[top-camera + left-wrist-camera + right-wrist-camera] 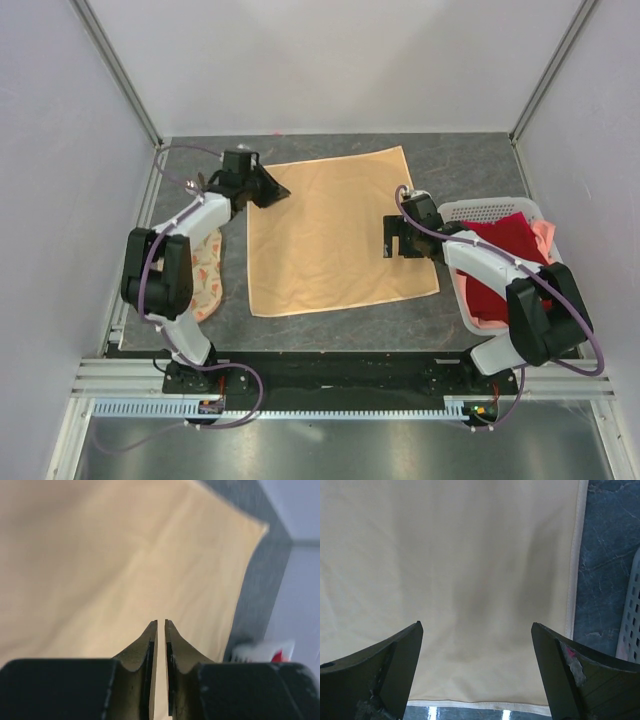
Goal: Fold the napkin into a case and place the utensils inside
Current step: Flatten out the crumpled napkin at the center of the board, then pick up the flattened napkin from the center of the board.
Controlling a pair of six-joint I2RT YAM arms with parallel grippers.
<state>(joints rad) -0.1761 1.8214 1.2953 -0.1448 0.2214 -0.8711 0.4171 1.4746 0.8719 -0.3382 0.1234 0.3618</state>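
Now 1 napkin (335, 235) flat w/ right pincer (476, 625) wide open, left pincer (161, 622) near-shut, grip unclear.

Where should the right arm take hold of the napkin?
Probably the right hem of the napkin, near the front corner, approached from the right: it lies flat, so only the edge offers a lip, and the right gripper hangs above that corner, jaws open.
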